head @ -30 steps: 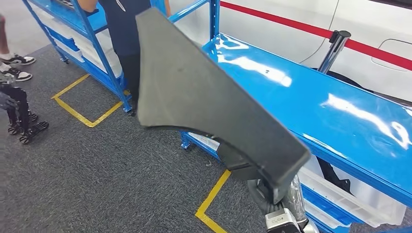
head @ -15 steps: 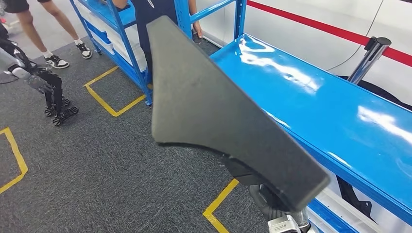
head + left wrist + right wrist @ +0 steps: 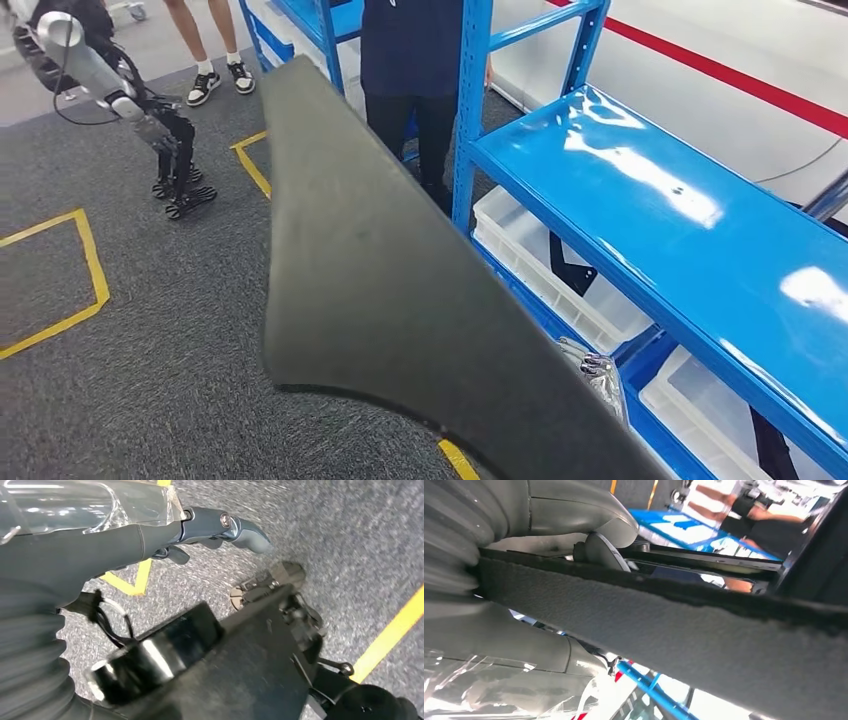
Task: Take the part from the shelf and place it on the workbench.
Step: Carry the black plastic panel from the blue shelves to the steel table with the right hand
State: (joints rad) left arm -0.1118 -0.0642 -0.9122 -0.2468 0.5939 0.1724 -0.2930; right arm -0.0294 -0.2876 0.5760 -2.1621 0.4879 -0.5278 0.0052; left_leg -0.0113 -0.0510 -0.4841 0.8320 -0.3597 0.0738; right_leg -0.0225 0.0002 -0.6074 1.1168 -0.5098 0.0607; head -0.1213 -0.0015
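Note:
The part (image 3: 400, 300) is a large dark grey felt-like panel with a curved cut-out edge, held slanted across the middle of the head view. In the right wrist view my right hand (image 3: 554, 535) grips the panel's edge (image 3: 704, 630), thumb on one face and the hand's body on the other. A bit of my plastic-wrapped right arm (image 3: 597, 375) peeks out from behind the panel. The glossy blue shelf (image 3: 690, 230) lies right of the part, its top bare. My left hand (image 3: 220, 527) hangs over the grey carpet, fingers apart, holding nothing.
A person in dark clothes (image 3: 410, 60) stands between the near shelf and the blue shelf (image 3: 325, 25) behind. White bins (image 3: 545, 265) sit under the near shelf's top. Another robot (image 3: 110, 85) and a person's legs (image 3: 215, 60) are at far left. Yellow tape (image 3: 90, 270) marks the carpet.
The camera has turned, so the whole scene has shifted. The panel now fills more of the head view and hides the hand holding it. The shelf's near corner post has come into view.

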